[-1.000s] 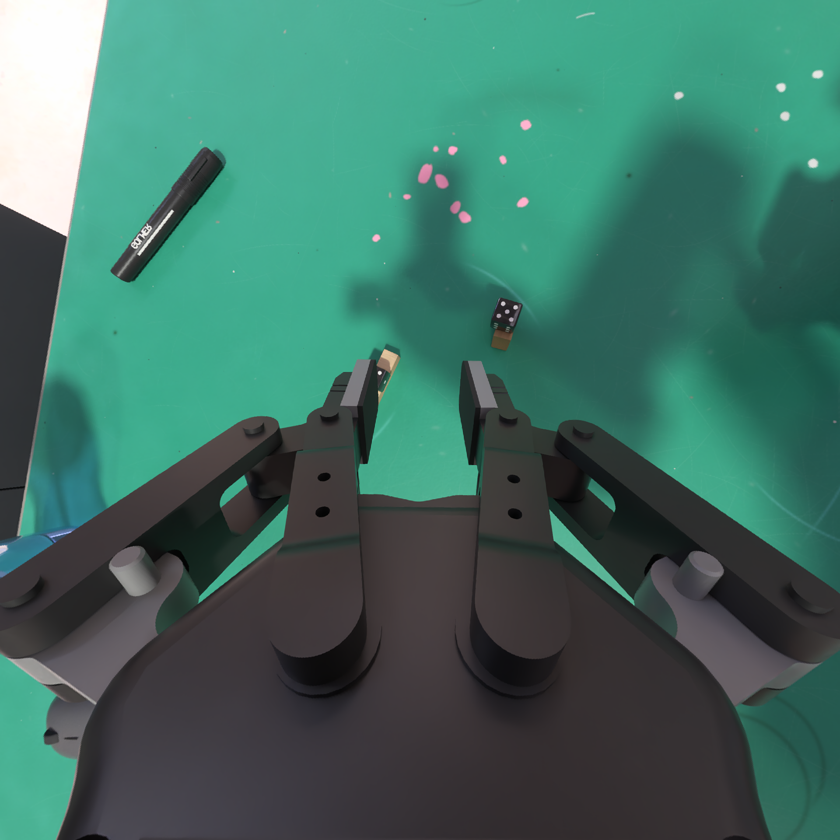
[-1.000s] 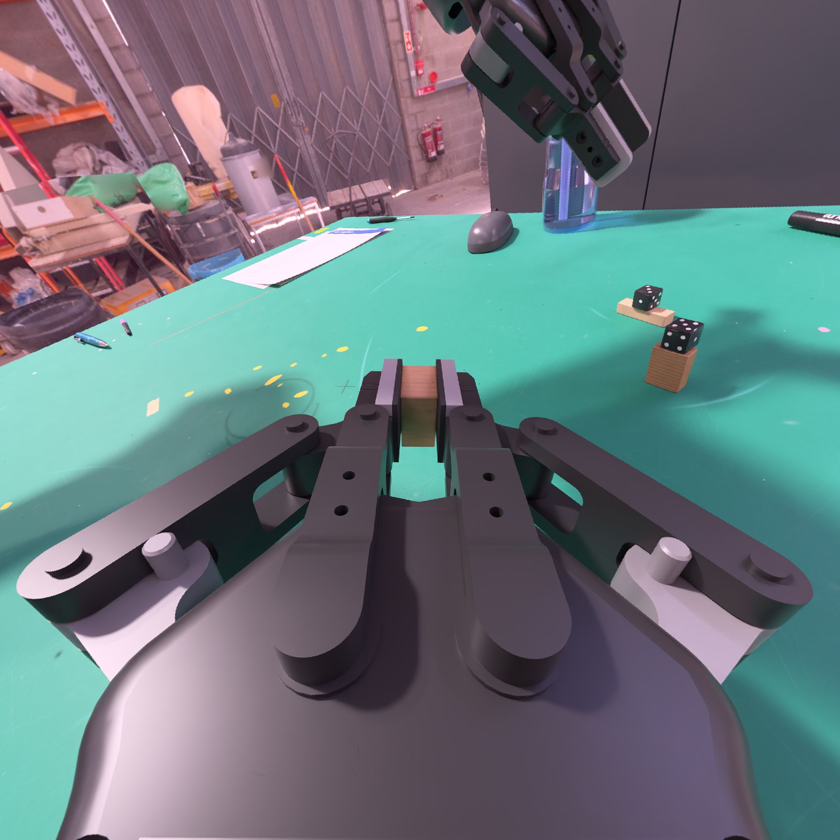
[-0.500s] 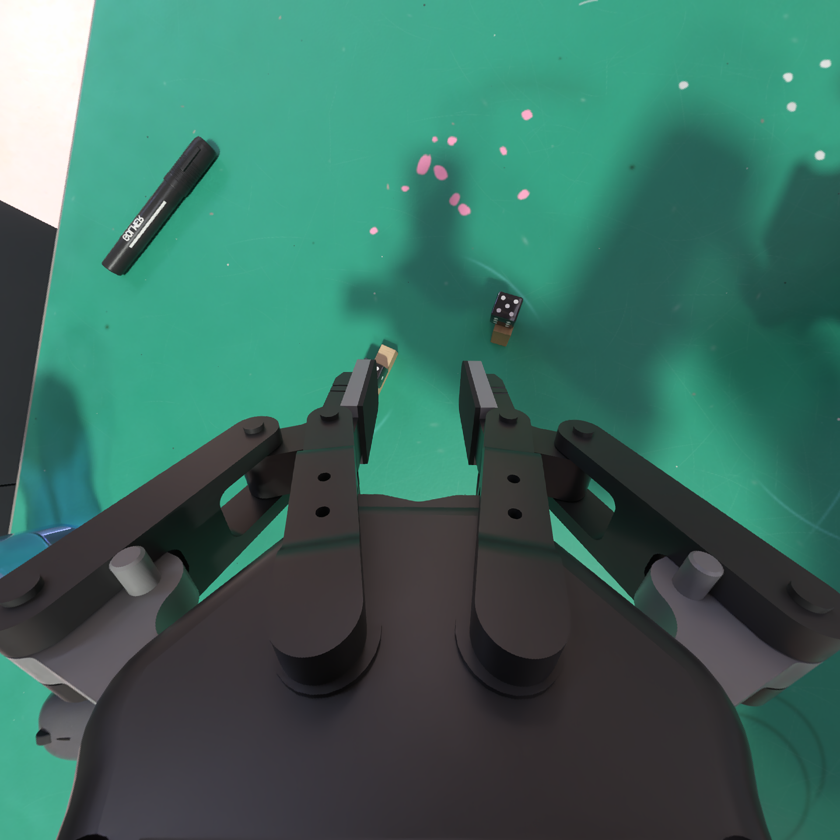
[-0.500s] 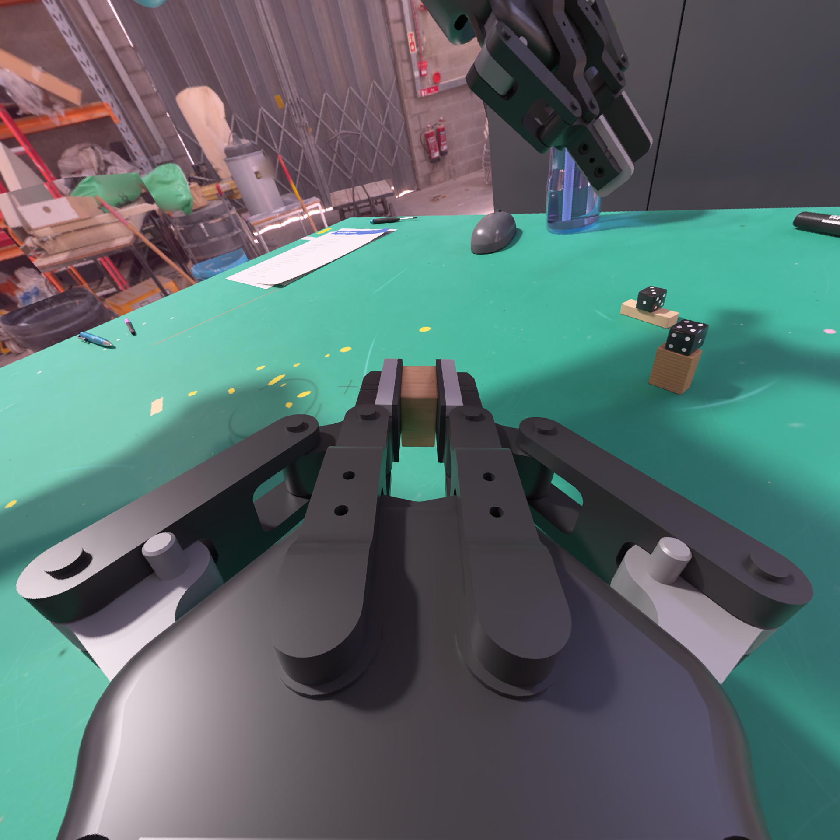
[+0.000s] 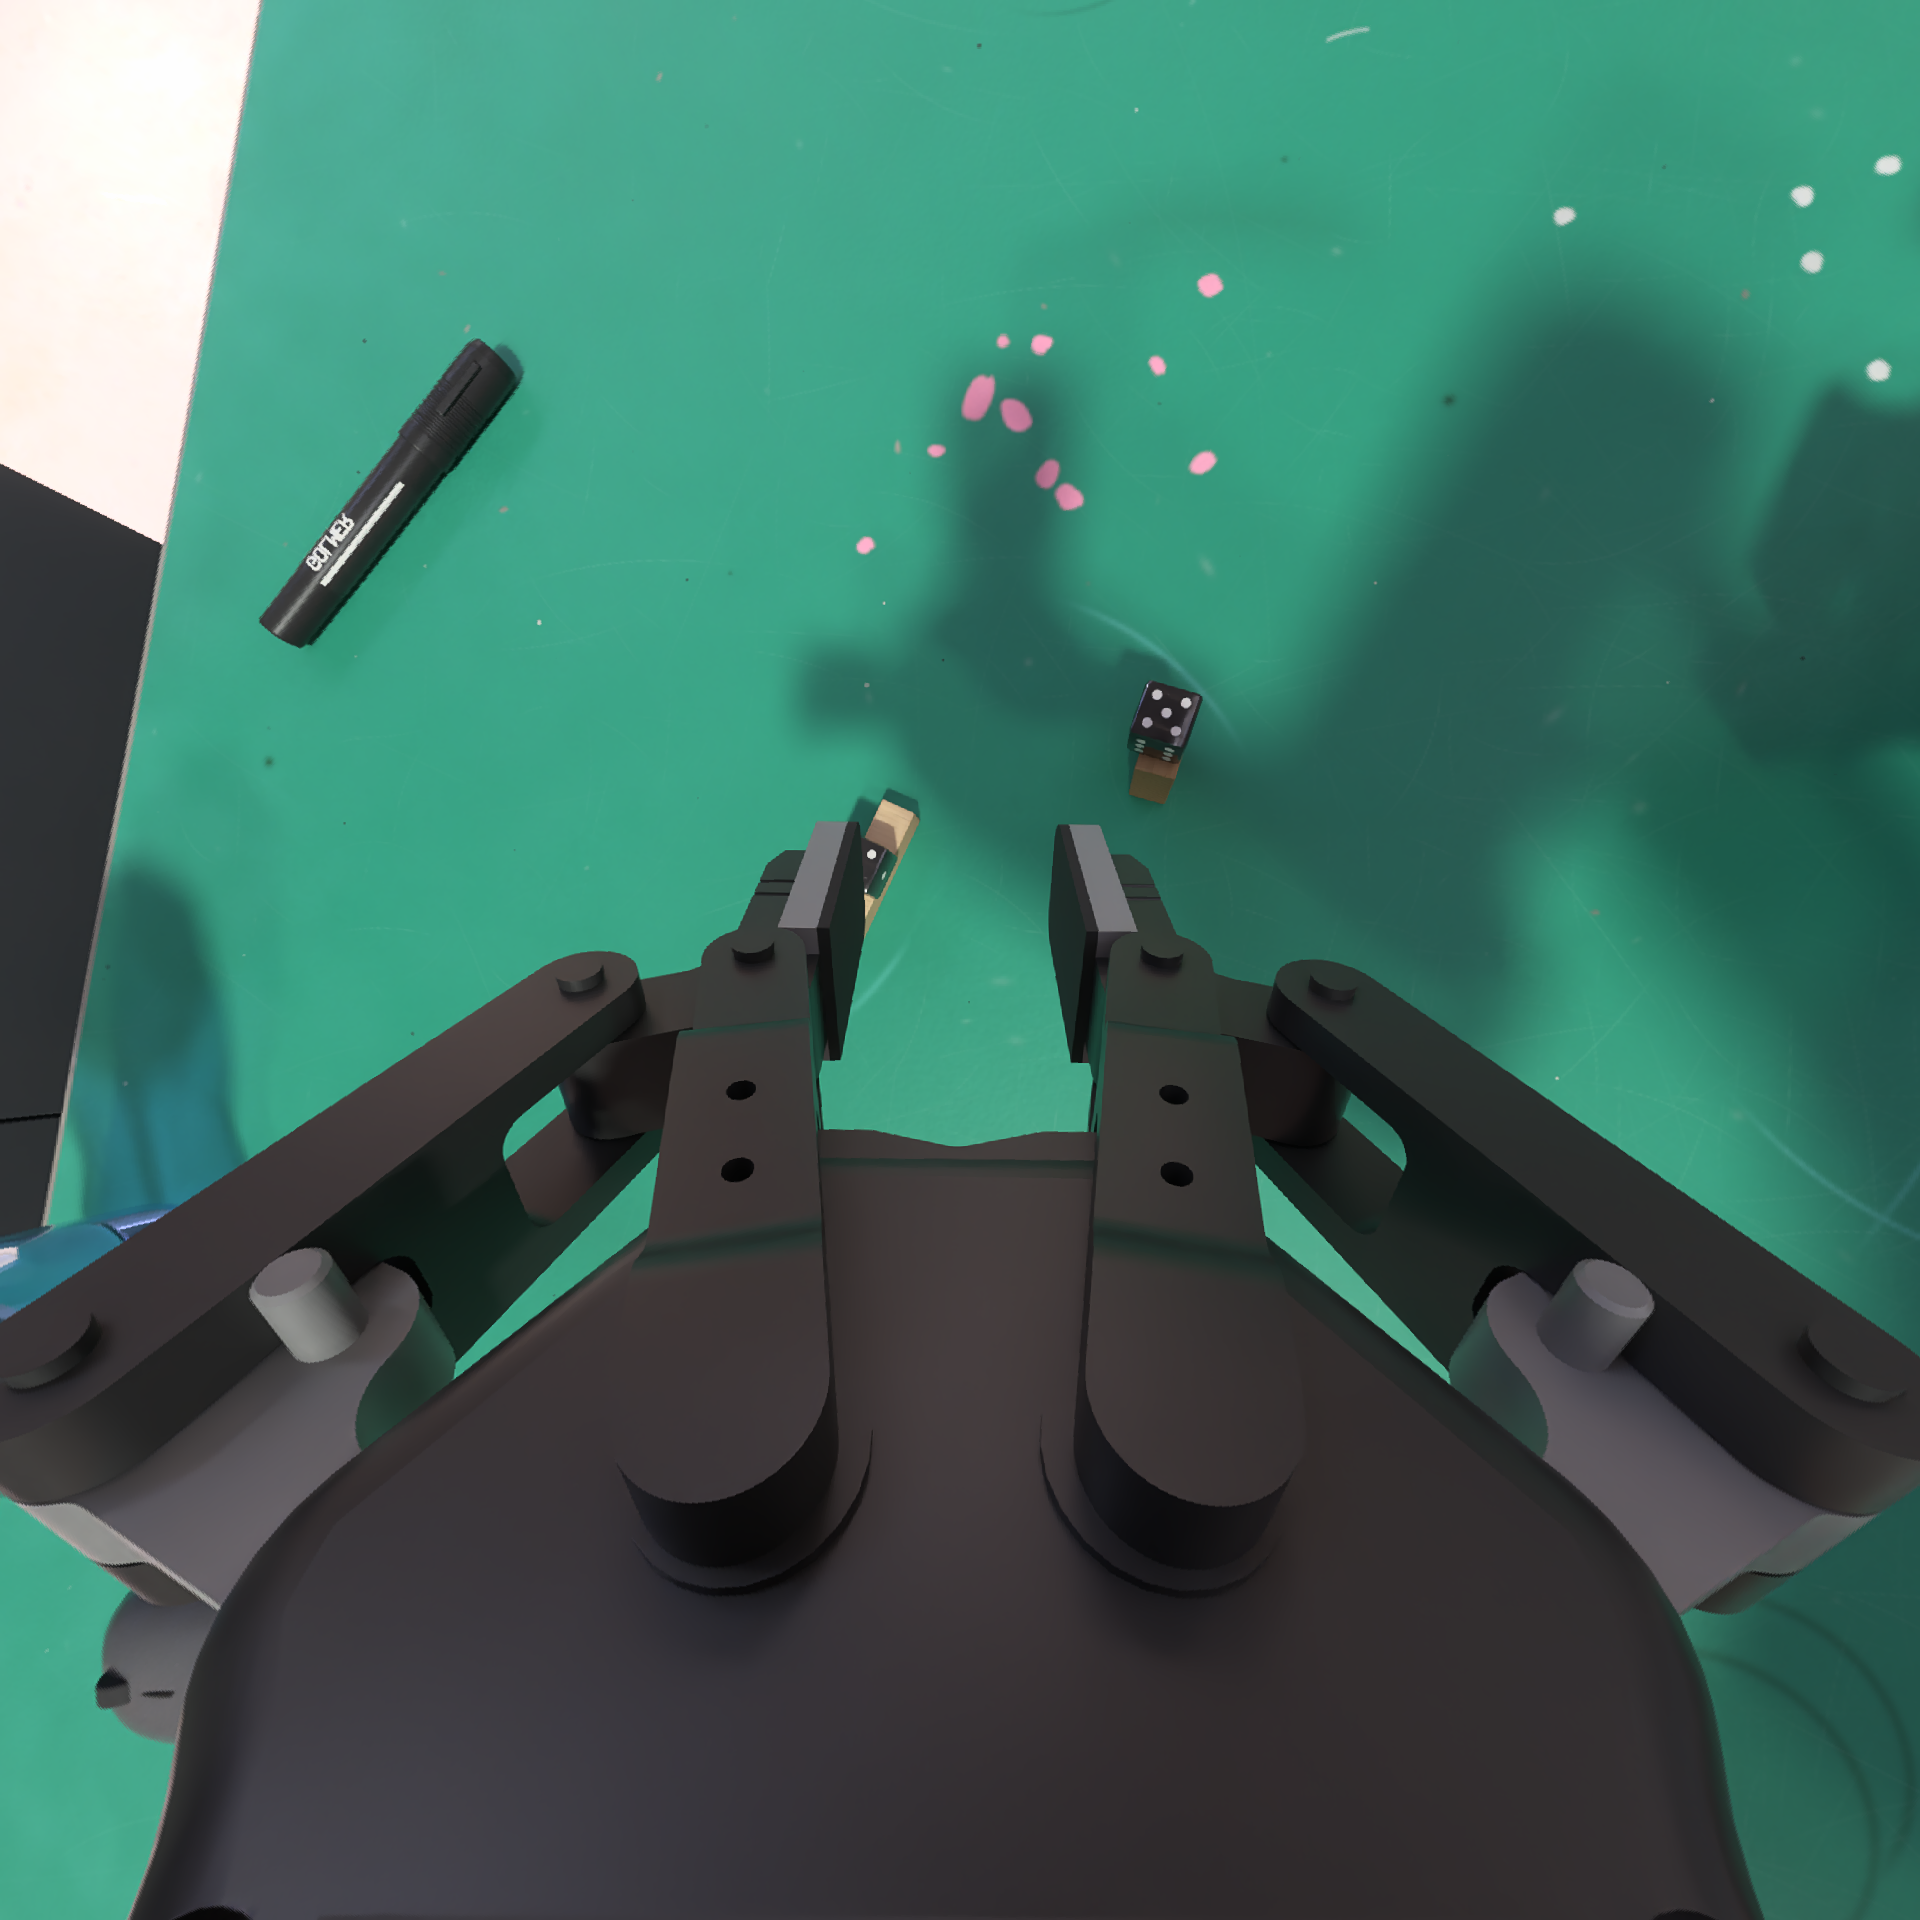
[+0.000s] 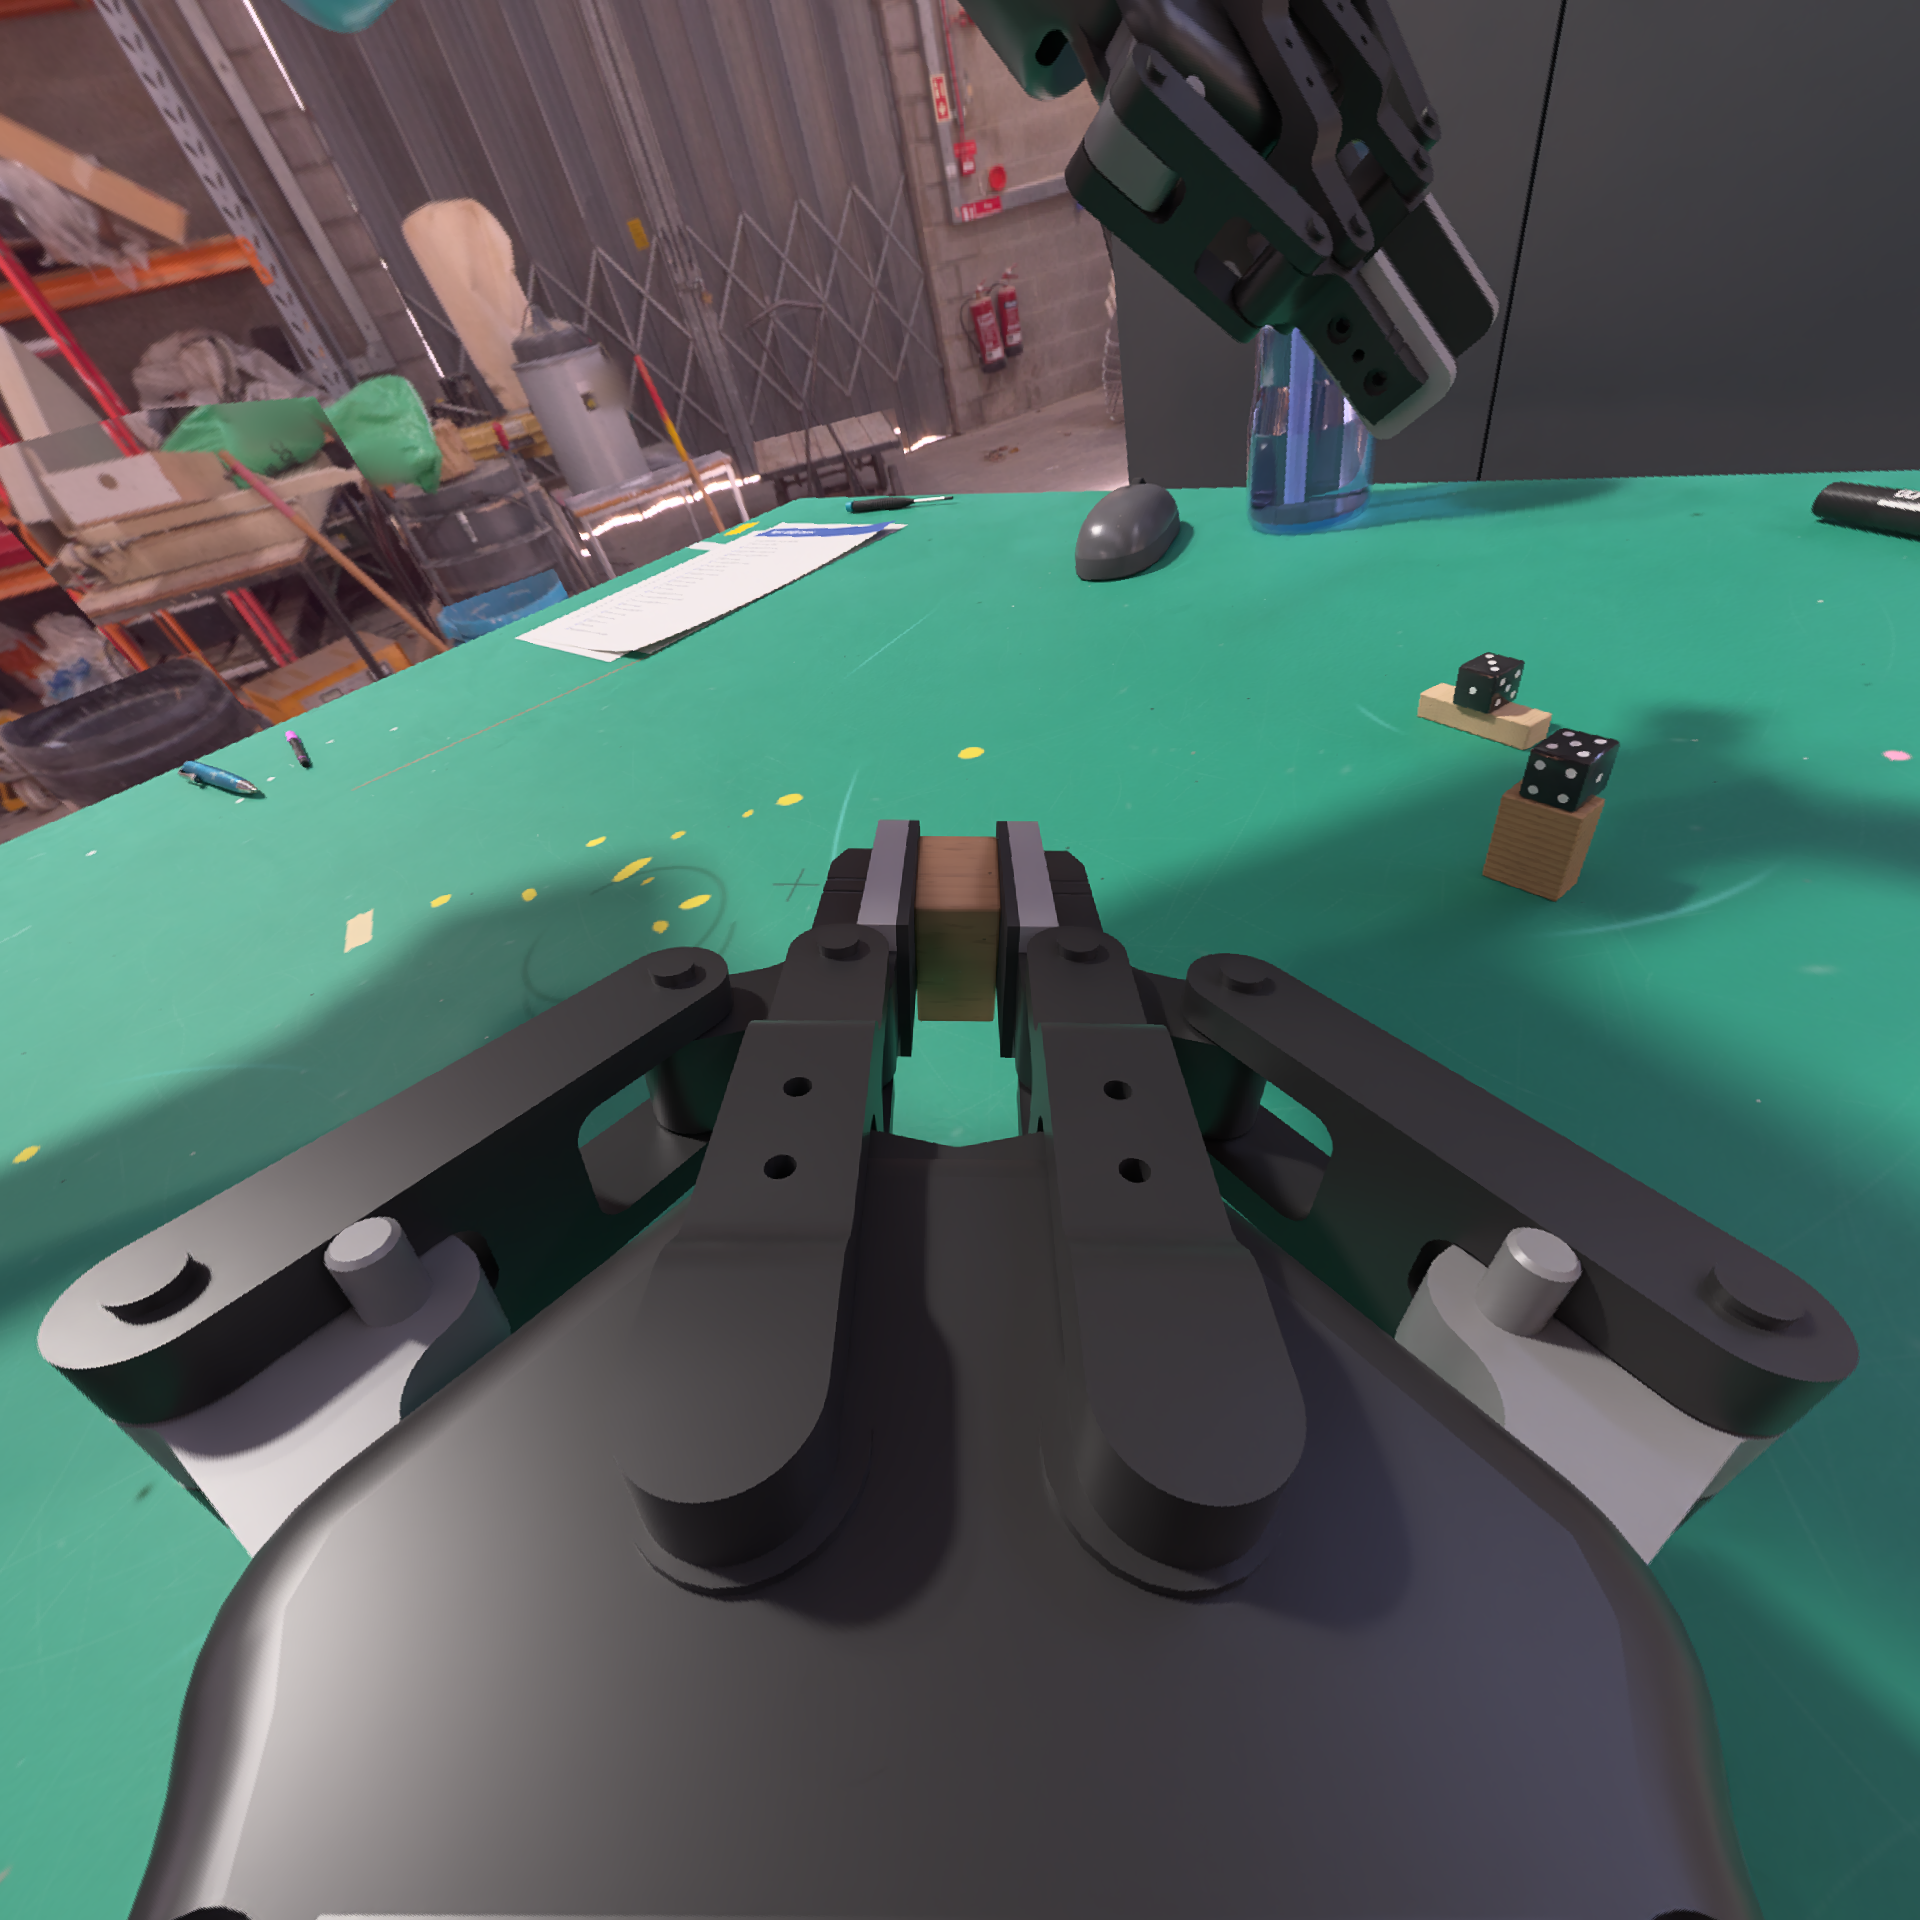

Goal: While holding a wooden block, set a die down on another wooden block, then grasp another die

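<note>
My right gripper (image 6: 958,871) is shut on a wooden block (image 6: 956,925), held just above the green table. A black die (image 6: 1567,767) sits on an upright wooden block (image 6: 1538,854) to the right; it also shows in the left wrist view as a die (image 5: 1165,715) on a block (image 5: 1153,779). A second die (image 6: 1489,682) rests on a flat pale block (image 6: 1484,717); in the left wrist view that die (image 5: 875,864) and block (image 5: 891,831) are partly hidden behind my left finger. My left gripper (image 5: 954,862) is open and empty, high above the table.
A black marker (image 5: 390,494) lies at the far left near the table edge (image 5: 208,312). In the right wrist view a grey mouse (image 6: 1127,530), a blue bottle (image 6: 1304,447), papers (image 6: 707,592) and pens (image 6: 223,777) lie farther off. The left arm (image 6: 1278,177) hangs overhead.
My left gripper has hardly moved over the table, so the dice and blocks look about the same as before. The right gripper holds still with its block.
</note>
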